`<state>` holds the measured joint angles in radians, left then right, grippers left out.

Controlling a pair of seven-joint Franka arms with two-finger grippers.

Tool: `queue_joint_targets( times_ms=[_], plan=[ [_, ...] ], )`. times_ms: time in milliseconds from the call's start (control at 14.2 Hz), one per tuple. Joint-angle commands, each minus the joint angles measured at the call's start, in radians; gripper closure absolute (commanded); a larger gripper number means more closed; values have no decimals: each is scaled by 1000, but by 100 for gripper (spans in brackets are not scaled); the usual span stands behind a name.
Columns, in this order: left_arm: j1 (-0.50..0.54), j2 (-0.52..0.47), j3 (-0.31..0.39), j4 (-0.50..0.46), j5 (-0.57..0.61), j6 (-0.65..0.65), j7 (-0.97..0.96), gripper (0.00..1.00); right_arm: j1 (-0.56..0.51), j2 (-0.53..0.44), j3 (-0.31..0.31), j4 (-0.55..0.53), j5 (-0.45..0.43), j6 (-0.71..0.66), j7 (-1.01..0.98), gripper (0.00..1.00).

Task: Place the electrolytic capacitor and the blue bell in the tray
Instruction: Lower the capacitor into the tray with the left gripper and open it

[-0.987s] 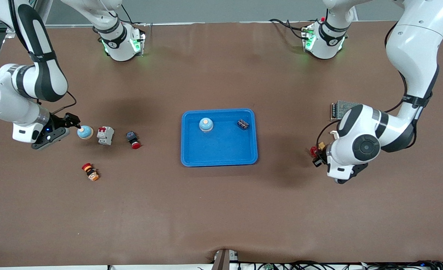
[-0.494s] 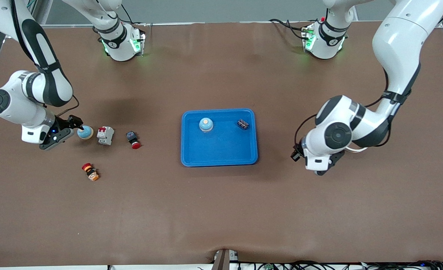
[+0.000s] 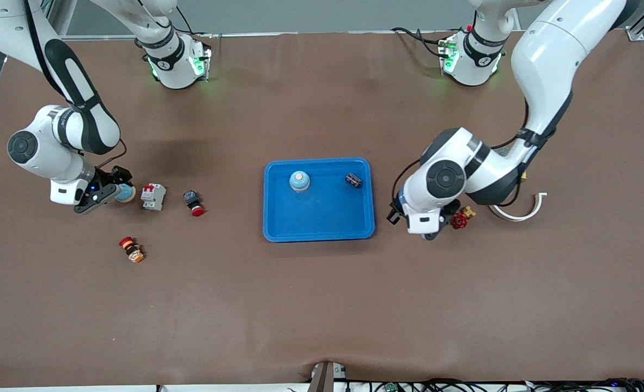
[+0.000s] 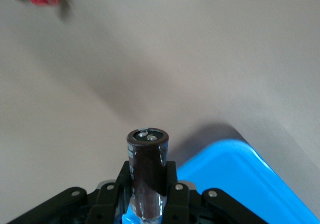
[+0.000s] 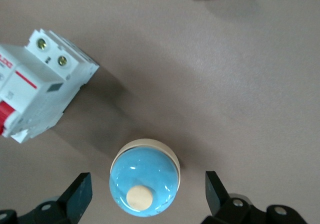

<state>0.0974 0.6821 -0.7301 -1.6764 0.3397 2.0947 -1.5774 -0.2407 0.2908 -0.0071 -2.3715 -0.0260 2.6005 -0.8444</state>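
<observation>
1. Gripping an electrolytic capacitor (image 4: 147, 171) in the left tool (image 4: 148, 204), with the fingers clamped on its dark body and its metal-terminal end facing the wrist camera.
2. Hovering the left tool over the surface (image 3: 322, 305), right at the rim of the tray (image 3: 322, 218) at its end toward the left arm, with a tray corner showing just under the fingers in the left wrist view.
3. Straddling a blue bell (image 5: 144, 176) with the right tool (image 5: 146, 191), spread wide with one finger on each side and a gap showing between each pad and the bell.
4. Standing upright on the surface toward the right arm's end, this blue bell, well apart from the tray and just beside a white circuit breaker (image 3: 153, 196).
5. Sitting inside the tray, a second blue bell (image 3: 299, 181) and a small dark component (image 3: 353, 180), both close to the rim farther from the front camera and apart from each other.
6. Lying between the white circuit breaker and the tray, a red push button (image 3: 193, 203). Lying nearer the front camera, a red-and-orange button (image 3: 131, 249).
7. Resting toward the left arm's end, a red valve handle (image 3: 460, 219) and a white curved strip (image 3: 518, 212).
</observation>
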Motion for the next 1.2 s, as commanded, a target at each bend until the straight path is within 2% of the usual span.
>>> queue_joint_targets(
  times_ms=[0,353,705,987,1058,1128],
  plan=[
    [-24,36,0,6,-16,68,-53,100,-41,-3,19,-31,3,32,-42,0],
    [-103,80,11,7,-7,171,-124,100,-49,21,21,-31,3,36,-45,0],
    [-229,106,125,7,-14,267,-141,100,-49,25,22,-31,3,36,-45,0],
    [-243,139,135,9,-11,298,-147,98,-45,28,24,-31,5,36,-44,0],
    [-242,140,135,7,-10,309,-147,91,-42,28,24,-31,6,36,-44,0],
    [-242,140,135,9,-10,311,-147,72,-42,30,26,-31,8,38,-44,0]
  ],
)
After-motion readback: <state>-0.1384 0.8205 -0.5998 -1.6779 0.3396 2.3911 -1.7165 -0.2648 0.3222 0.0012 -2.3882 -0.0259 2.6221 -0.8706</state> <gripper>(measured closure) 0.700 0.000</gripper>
